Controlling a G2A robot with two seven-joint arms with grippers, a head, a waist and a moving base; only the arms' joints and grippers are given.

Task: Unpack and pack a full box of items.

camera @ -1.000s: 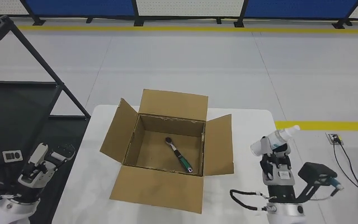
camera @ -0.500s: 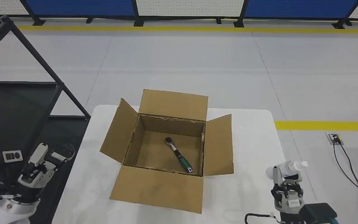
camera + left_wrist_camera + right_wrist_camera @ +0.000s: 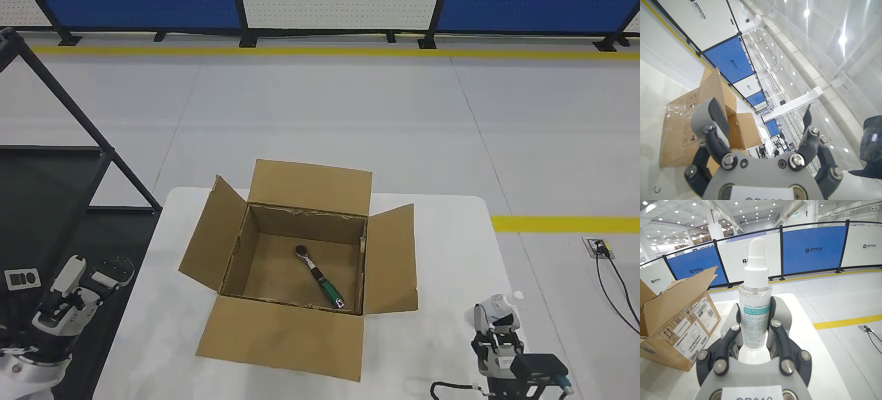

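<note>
Right gripper (image 3: 755, 309) clenched on bottle (image 3: 755, 294), nozzle away from palm, at the table's (image 3: 420, 350) near right corner, right of the box (image 3: 290, 335); likely unpacking, next set it on bare table and release; wrench (image 3: 320, 275) in box, left gripper (image 3: 762, 106) spread wide.

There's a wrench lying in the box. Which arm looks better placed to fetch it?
Probably the left. The left gripper has its fingers open and empty. The right gripper is shut on a spray bottle, so it must set that down before gripping the wrench in the box.
</note>
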